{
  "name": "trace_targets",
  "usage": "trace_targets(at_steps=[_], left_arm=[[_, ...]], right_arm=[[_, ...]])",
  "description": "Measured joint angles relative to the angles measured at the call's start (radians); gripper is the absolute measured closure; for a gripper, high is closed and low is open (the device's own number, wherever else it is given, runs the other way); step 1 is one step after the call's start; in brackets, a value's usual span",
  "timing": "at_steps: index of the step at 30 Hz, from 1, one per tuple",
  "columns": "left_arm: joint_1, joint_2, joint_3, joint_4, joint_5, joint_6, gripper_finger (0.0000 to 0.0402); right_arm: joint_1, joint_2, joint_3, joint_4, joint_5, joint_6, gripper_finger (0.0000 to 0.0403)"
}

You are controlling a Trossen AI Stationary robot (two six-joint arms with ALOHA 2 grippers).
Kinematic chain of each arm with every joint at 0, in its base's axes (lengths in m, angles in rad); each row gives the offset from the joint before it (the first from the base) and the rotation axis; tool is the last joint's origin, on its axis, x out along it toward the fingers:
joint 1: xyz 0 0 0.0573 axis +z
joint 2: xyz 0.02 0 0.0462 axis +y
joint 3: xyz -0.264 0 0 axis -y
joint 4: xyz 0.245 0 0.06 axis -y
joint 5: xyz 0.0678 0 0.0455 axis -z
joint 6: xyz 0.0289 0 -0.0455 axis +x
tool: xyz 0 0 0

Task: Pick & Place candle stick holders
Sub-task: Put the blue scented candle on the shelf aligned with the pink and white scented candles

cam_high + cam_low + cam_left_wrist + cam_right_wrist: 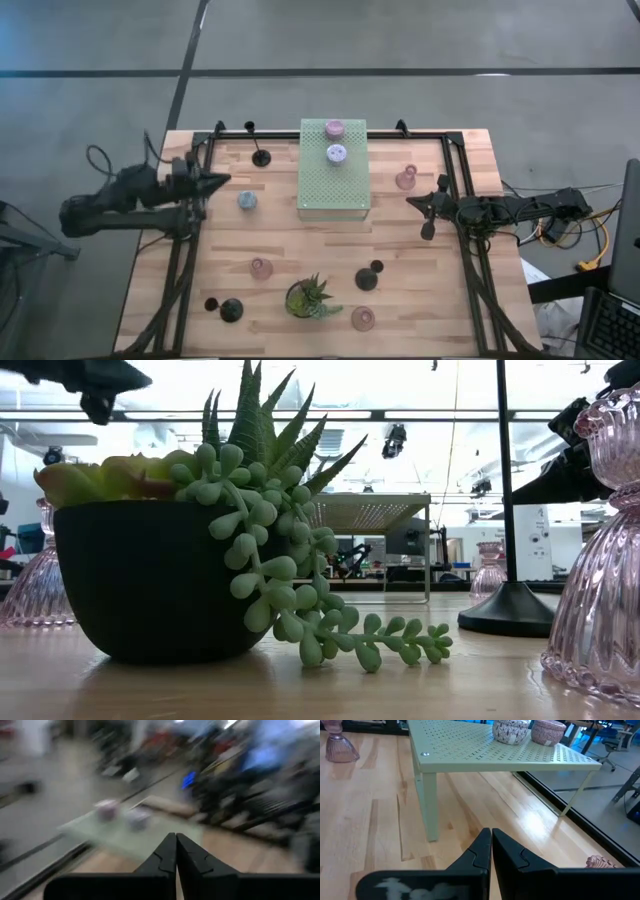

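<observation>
Left gripper (pixel 218 181) has its fingers pressed together with nothing between them (the left wrist view shows the tips meeting); it hangs above the table's left side, tips aimed toward the pale green perforated stand (pixel 334 170). Nearest target, by my read: the squat lilac-grey holder (pixel 246 201) on the wood just ahead of those tips and slightly nearer the table's front. To do this step well: spread the fingers before descending; centre them over the squat body; come straight down, since a slanted approach could nudge it.

Two holders already sit on the stand beyond the gripper: a pinkish one (pixel 334 128) at the far end and a pale lilac patterned one (pixel 337 153) just next to it; leave room beside them when placing.

A black stemmed holder (pixel 261 157) stands between the gripper and the stand's far-left corner; avoid sweeping its thin stem.

Right gripper (pixel 429 229) also closed and empty, waiting at the right edge, with a pink glass holder (pixel 405 179) near it.

Remaining pieces lie toward the front: pink glass (pixel 261 267) and (pixel 362 319); black ones (pixel 367 278) and (pixel 231 310); all around the potted succulent (pixel 308 297) (not a target).
</observation>
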State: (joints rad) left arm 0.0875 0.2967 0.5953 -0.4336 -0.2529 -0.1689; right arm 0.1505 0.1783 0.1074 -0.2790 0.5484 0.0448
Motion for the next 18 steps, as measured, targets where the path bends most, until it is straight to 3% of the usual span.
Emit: trace_targets(at_steps=[3, 5, 10, 18], left_arm=[[0.0, 0.152, 0.163, -0.221, -0.141, 0.004, 0.0396], [0.0, 0.248, 0.254, -0.33, -0.179, 0.024, 0.0395], [-0.001, 0.44, 0.388, -0.427, -0.135, 0.158, 0.0388], [0.022, 0.626, 0.414, -0.623, -0.12, 0.035, 0.0374]], right_arm=[[0.0, 0.0, 0.0, 0.0, 0.0, 0.0, 0.0394], [0.0, 0.0, 0.0, 0.0, 0.0, 0.0, 0.0394], [0.0, 0.0, 0.0, 0.0, 0.0, 0.0, 0.0394], [0.0, 0.0, 0.0, 0.0, 0.0, 0.0, 0.0394]])
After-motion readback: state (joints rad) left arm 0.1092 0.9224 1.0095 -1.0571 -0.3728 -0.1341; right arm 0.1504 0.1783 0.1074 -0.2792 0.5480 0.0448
